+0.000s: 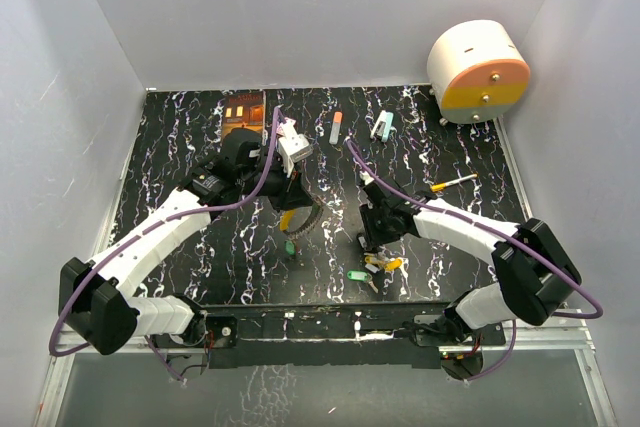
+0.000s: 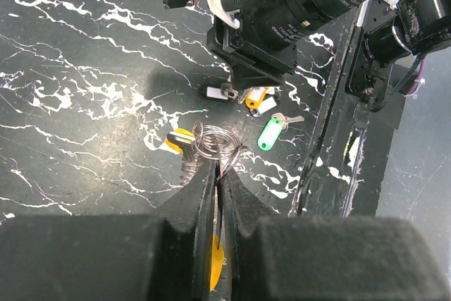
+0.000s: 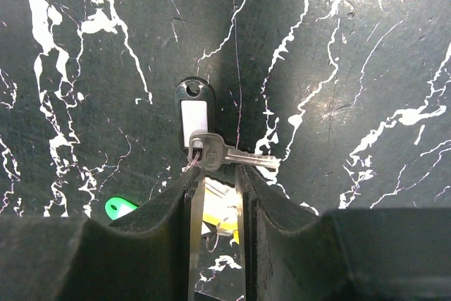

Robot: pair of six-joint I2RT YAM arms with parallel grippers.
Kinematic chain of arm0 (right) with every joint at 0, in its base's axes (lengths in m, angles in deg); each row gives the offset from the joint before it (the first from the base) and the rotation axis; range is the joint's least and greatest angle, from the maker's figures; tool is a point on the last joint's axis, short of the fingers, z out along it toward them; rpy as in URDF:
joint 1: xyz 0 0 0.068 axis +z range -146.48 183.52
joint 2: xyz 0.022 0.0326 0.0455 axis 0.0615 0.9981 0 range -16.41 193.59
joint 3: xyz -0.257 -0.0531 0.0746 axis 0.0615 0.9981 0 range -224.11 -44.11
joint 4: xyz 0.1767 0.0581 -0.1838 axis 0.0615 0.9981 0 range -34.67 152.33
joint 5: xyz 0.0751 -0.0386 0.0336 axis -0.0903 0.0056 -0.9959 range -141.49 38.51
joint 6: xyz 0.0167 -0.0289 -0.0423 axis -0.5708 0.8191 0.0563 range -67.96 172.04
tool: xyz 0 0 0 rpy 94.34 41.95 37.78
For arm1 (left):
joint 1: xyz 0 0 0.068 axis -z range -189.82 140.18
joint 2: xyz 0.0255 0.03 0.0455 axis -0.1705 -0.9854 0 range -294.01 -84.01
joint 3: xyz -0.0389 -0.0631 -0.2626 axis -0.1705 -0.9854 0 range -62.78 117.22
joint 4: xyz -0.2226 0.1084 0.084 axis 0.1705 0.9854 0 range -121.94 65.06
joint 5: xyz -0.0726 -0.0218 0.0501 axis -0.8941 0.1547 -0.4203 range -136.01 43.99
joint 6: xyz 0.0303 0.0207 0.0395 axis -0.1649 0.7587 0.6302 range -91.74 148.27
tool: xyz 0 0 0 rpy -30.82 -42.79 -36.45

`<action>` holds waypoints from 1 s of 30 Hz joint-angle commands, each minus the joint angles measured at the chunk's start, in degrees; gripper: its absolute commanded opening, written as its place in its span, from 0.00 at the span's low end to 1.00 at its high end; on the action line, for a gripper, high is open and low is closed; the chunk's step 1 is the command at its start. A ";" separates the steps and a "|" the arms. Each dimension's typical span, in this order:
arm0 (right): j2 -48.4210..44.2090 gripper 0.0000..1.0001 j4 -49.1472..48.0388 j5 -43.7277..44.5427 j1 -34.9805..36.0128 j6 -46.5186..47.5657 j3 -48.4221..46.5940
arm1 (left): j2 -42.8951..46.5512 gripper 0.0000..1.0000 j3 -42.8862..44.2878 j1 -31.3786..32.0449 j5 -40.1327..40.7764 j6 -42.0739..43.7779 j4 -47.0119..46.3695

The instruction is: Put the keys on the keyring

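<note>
Keyring (image 2: 215, 142), silvery wire coils, pinched in the clenched jaws of the left gripper (image 2: 219, 168); silver key (image 3: 232, 155) with black tag (image 3: 192, 106) lying at the tips of the right gripper (image 3: 220, 172), jaws a little apart; green-tagged key (image 2: 270, 134) nearby on the black marbled table (image 2: 84, 68)

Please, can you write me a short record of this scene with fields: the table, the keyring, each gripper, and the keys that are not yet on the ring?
table: black with white veins
keyring: silvery wire ring, clamped at the tips of the left gripper
left gripper: shut on the keyring
right gripper: jaws a little apart, tips at a silver key
silver key: flat on the table, its head touching a black tag
other keys: green tag and loose yellow tag, on the table beside the right gripper
</note>
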 commanded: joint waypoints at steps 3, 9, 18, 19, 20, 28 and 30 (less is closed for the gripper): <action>1.03 0.30 -3.33 -0.45 0.58 -1.90 -3.09 | 2.26 0.00 -0.07 -0.21 -1.02 -0.17 -1.19; 1.04 0.30 -2.68 -1.19 1.41 -4.11 -4.62 | 2.69 0.00 -0.43 -0.20 -0.80 0.13 -0.88; 1.27 0.30 -1.30 -1.09 2.25 -6.15 -5.58 | 3.12 0.00 -0.89 -0.21 -0.76 0.55 -0.93; 1.56 0.30 -1.05 -1.00 2.25 -6.22 -5.55 | 3.18 0.00 -1.02 -0.21 -0.84 0.54 -1.01; 1.77 0.30 -0.73 -0.69 2.25 -6.36 -5.32 | 3.29 0.00 -1.12 -0.21 -0.86 0.49 -1.02; 1.76 0.30 0.62 0.30 2.33 -7.78 -3.55 | 3.49 0.00 -1.35 -0.21 -0.87 0.49 -1.06; 1.93 0.30 0.43 0.04 2.34 -7.97 -3.25 | 3.46 0.00 -1.49 -0.20 -0.99 0.41 -1.18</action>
